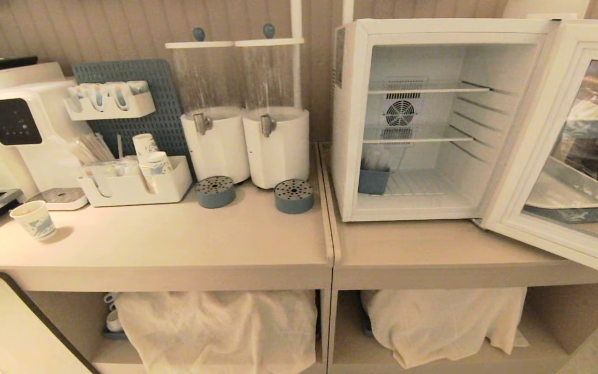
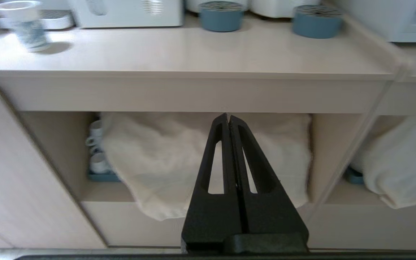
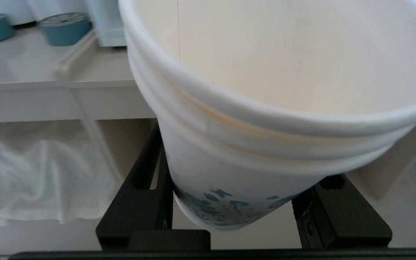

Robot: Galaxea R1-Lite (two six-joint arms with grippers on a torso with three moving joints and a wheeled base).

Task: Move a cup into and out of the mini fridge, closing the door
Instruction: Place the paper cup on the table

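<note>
Black slotted wedge-shaped left claw (image 2: pixel 228 117) fingers.

fridge (image 1: pixel 351 130): 1
fridge door (image 1: pixel 548 156): 1, open
wire shelves in fridge (image 1: pixel 423 88): 2
drink dispensers (image 1: pixel 216 140): 2
blue drip cups (image 1: pixel 215 191): 2
loose paper cups on counter (image 1: pixel 34 219): 1
cloth bundles under counter (image 1: pixel 216 327): 2

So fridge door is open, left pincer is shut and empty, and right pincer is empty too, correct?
Not quite. The right pincer is not empty: the right wrist view shows it shut on the cup, fingers on either side of its lower wall. The rest holds: the mini fridge has its door swung open in the head view, and the left pincer is shut and empty.
</note>
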